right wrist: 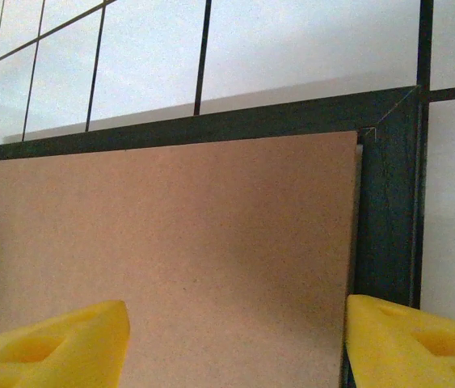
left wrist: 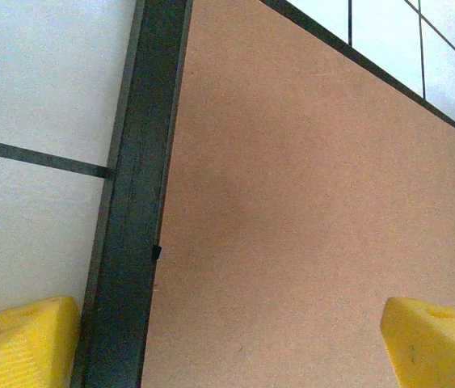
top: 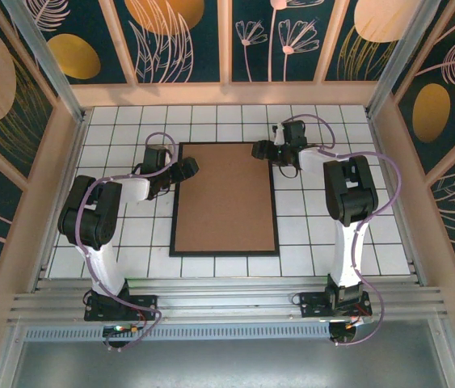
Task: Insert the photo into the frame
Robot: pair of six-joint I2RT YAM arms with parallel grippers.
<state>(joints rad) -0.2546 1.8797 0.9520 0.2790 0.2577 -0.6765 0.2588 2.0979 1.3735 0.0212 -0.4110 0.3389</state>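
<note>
The frame, a large rectangle with a narrow black rim, lies flat on the white tiled table. A plain brown backing board fills it. The photo is hidden. My left gripper hovers at the frame's upper left edge, open. In the left wrist view its yellow fingertips straddle the black rim and the board. My right gripper is over the frame's far right corner, open. In the right wrist view one yellow fingertip is over the rim, the other over the board. Neither gripper holds anything.
The white tiled table extends around the frame on all sides. Wooden posts and patterned wall panels close in the back and sides. The arm bases sit on the metal rail at the near edge.
</note>
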